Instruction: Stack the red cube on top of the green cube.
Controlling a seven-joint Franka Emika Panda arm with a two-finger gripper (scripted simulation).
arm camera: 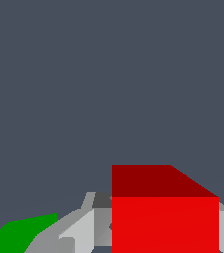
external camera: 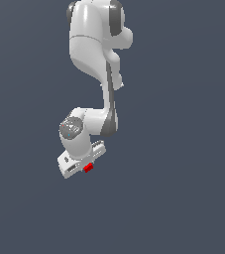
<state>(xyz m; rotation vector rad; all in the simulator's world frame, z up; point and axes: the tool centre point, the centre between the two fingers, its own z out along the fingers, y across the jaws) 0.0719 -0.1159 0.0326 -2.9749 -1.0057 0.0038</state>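
1. Fingers (arm camera: 84, 230) of the gripper (arm camera: 158, 232) show up gray and pale in the wrist view, and the red cube (arm camera: 165, 222) sits between them, held tight.
2. Right in front of the wrist camera, the red cube looks very big, with a bright red face and a darker red face beside it.
3. Part of the green cube (arm camera: 17, 234) peeks out past one finger, off to the side of the red cube. I cannot tell if the two cubes touch.
4. Seen from the exterior view, the white Panda arm (external camera: 96, 59) bends down over the dark gray floor (external camera: 183, 149).
5. At its low end is the white gripper (external camera: 84, 166), with the tiny red cube (external camera: 88, 168) showing at its edge.
6. From that view the arm hides the green cube.
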